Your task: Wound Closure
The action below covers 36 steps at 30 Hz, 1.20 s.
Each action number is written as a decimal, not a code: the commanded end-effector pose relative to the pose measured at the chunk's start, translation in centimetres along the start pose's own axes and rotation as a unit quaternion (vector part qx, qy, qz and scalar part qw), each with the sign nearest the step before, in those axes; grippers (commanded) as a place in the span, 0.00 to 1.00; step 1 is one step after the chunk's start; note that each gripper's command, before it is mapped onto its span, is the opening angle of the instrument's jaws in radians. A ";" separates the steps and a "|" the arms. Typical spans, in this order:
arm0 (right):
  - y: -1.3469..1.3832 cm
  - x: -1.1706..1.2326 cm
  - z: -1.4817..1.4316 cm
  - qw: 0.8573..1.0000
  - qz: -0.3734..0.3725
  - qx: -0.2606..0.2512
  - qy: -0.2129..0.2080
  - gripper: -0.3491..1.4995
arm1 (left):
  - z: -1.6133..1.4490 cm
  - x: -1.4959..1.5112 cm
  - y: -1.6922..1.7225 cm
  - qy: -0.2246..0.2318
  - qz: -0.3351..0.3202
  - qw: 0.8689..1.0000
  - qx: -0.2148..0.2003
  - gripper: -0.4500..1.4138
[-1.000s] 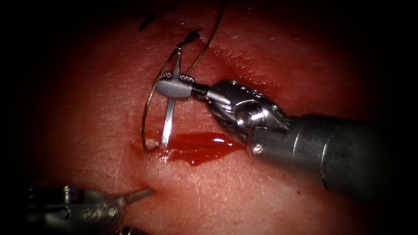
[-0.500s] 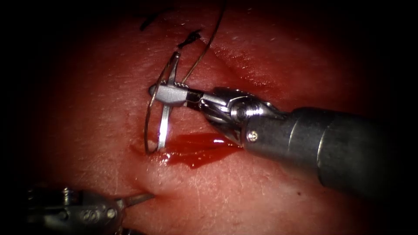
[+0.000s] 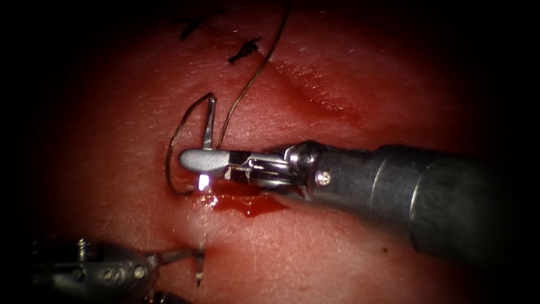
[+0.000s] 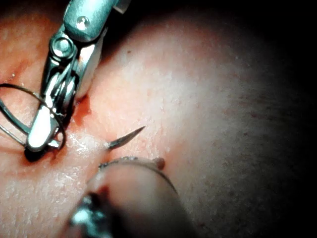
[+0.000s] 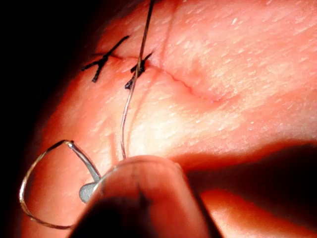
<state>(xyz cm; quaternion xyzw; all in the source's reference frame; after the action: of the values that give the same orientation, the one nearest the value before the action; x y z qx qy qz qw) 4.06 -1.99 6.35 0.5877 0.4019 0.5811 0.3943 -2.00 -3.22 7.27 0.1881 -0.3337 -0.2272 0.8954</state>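
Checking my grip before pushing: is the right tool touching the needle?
Touching. The endoscope view shows the right tool shut across the needle near its thread end.

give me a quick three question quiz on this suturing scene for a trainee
1. True or false: the fingers of the right arm's silver tool are shut on the curved steel needle.
2. Where does the needle's pointed tip show?
A) out of the pink tissue, close to the left arm's tool
B) lifted clear above the tissue
C) buried under a black knot
3. Fill in: the thin dark thread trails from the needle's ___ end.

Key: 1 true; 2 A, since the needle passes through the tissue and its tip has come out near the left tool; 3 blunt.
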 end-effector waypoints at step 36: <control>-0.01 0.63 -0.79 0.964 -0.244 -0.031 0.101 0.64 | 0.18 -0.42 0.10 -0.180 0.312 0.933 -0.013 0.51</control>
<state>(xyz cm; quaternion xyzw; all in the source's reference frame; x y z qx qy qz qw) 3.19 -1.38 6.53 0.3992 0.5505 0.5382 0.4979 -2.32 -2.94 7.18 0.0210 -0.5276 0.0304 0.8487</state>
